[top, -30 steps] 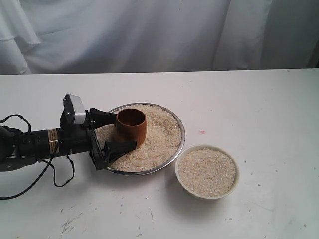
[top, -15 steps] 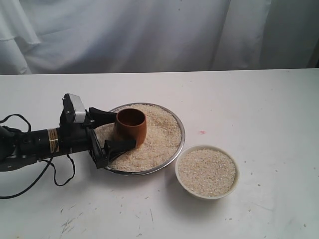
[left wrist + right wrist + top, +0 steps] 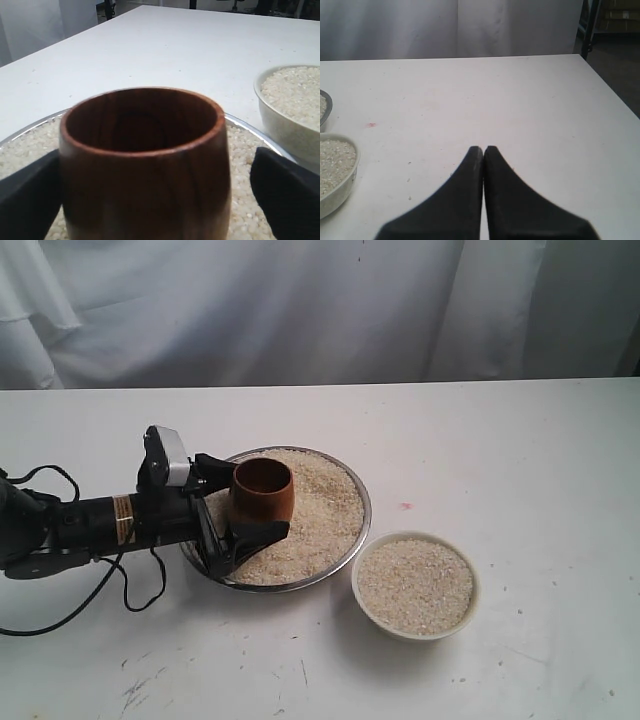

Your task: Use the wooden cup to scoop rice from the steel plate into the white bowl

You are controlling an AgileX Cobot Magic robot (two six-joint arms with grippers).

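The wooden cup [image 3: 263,490] stands upright and empty on the rice [image 3: 322,502] heaped in the steel plate [image 3: 366,508]. My left gripper [image 3: 258,500] reaches in from the left, open, one finger on each side of the cup. In the left wrist view the cup [image 3: 145,165] fills the frame; one black finger [image 3: 30,200] is against its side and the other finger [image 3: 287,195] stands a little off it. The white bowl [image 3: 359,585], full of rice, sits on the table to the plate's front right. My right gripper [image 3: 483,148] is shut over bare table, out of the exterior view.
The left arm's cables [image 3: 140,590] trail on the table to the left of the plate. A white curtain [image 3: 300,310] hangs behind the table. The right wrist view shows the bowl's wall [image 3: 340,192] and the table's far edge [image 3: 600,75].
My left gripper has slid right, further around the cup, and its fingers have stayed open. Cup, plate and bowl have stayed in place.
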